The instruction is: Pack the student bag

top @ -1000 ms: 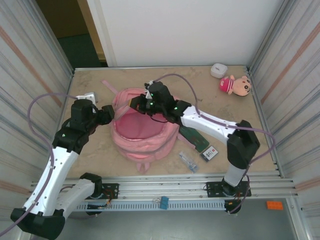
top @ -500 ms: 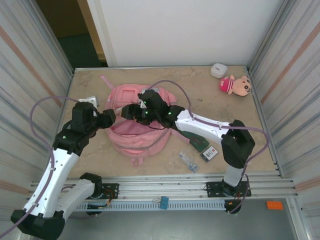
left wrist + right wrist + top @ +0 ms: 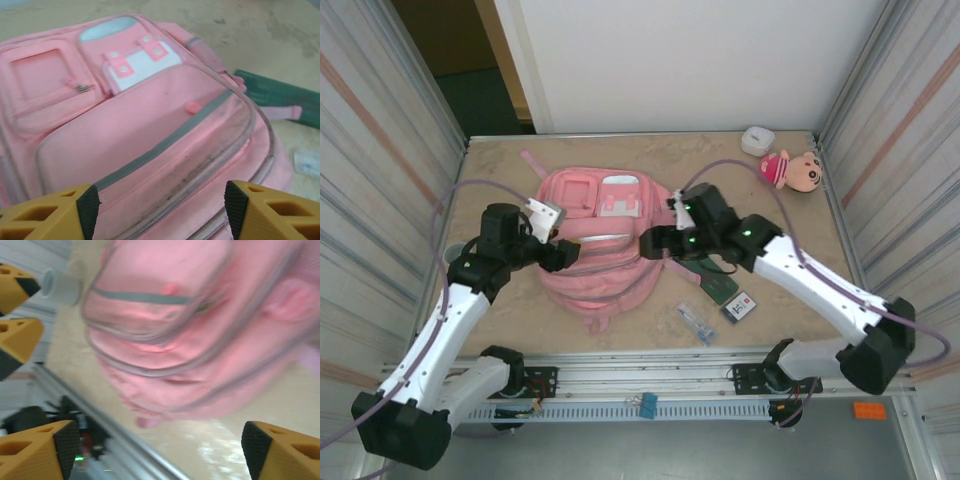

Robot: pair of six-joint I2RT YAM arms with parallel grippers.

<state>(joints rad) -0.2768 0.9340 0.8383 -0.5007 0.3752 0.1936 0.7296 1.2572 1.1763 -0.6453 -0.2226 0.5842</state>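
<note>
We see the large pink fabric backpack lying flat on the beige bench, with its front side up. It lies directly between the left fingers and the right fingers.

The left fingers stand wide apart and hold nothing. They hang over the near left part of the backpack. In the left wrist view its big front pocket, with a grey zip line, runs under the gap between them, and the smaller pockets with white trim lie beyond them.

The right fingers are also spread wide, with nothing between them. They are at the right edge of the backpack and point toward the left fingers. The right wrist view is blurred, so we cannot tell whether they touch the fabric.

Behind the right fingers, on the side away from the backpack, a dark green flat board lies on the bench. A small white card is just beside it. A small plush doll with a pink striped body and a small white box lie well apart from both pairs of fingers, beyond the right ones.
</note>
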